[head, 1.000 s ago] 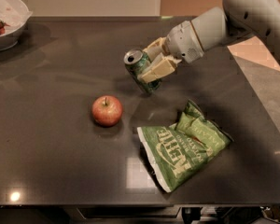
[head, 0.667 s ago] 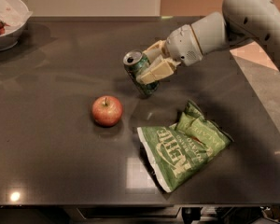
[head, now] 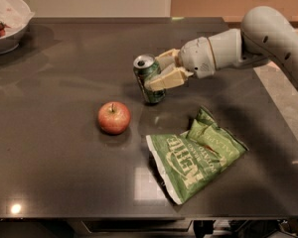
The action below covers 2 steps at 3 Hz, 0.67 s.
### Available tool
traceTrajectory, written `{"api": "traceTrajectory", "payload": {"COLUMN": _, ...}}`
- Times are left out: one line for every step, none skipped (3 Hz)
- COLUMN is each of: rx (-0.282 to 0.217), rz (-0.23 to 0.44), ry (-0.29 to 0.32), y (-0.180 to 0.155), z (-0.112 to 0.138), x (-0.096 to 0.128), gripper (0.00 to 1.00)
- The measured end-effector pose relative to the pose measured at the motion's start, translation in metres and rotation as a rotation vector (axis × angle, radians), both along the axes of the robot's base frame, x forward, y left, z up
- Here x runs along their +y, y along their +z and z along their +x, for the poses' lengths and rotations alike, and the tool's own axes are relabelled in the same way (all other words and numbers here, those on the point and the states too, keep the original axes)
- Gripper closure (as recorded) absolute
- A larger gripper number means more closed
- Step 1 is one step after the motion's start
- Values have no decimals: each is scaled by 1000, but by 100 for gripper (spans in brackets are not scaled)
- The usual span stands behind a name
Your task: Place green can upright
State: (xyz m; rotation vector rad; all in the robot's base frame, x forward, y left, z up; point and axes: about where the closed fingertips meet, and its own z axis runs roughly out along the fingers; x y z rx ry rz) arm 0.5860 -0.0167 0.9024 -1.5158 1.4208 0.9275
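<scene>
Can (head: 144, 68) in the hand (head: 155, 72), and that is the story right now: the two pale fingers (head: 170, 78) are at its side, one above and one below, and the hand is starting to open to release the can. The arm (head: 260, 36) reaches in from the right across the desk (head: 64, 73). The can sits near the middle of the desk, behind and to the right of the apple (head: 114, 118), and just behind the crumpled green bag (head: 198, 152). Its silver top faces up and a little to the left, so it is close to upright but leaning, not square. The lower end is down by the desk, though whether it touches or hangs just clear, I cannot tell. My read is that the grasp and most of the turning are done. What is left is to straighten that last lean, seat the base flat, then finish opening the hand and pull clear without nudging it. There is bare desk under the can, with apple and bag both apart from it. A white bowl (head: 7, 31) sits far off at the back left corner, well out of play.
</scene>
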Motion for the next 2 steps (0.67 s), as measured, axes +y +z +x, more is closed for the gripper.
{"api": "traceTrajectory", "payload": {"rx": 17, "rz": 79, "ry": 1, "y": -3, "z": 1, "x": 1, "gripper": 61}}
{"api": "traceTrajectory", "payload": {"rx": 38, "rz": 146, "ry": 4, "y": -6, "z": 2, "x": 3, "gripper": 36}}
